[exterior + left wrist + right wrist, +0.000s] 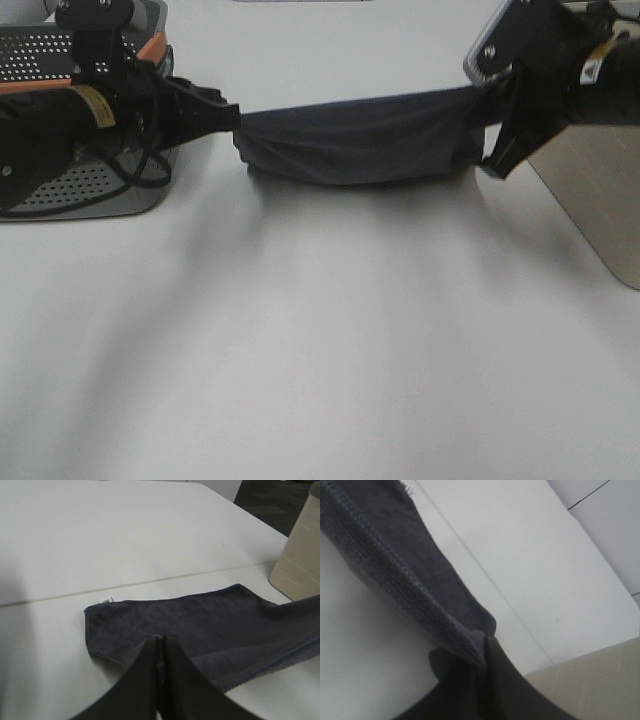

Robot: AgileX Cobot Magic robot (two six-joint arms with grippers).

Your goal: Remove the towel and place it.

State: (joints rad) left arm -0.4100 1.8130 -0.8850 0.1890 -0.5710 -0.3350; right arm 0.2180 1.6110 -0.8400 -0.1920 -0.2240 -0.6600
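Note:
The dark navy-charcoal towel hangs stretched between my two grippers above the white table, sagging in the middle. My left gripper is shut on its left end, just right of the grey perforated basket. My right gripper is shut on its right end. In the left wrist view the towel spreads out past the closed fingers. In the right wrist view the towel runs away from the pinched corner at my gripper.
A beige board or box lies at the right edge, under my right arm; it also shows in the left wrist view. The basket has an orange rim. The white table stretches toward the front.

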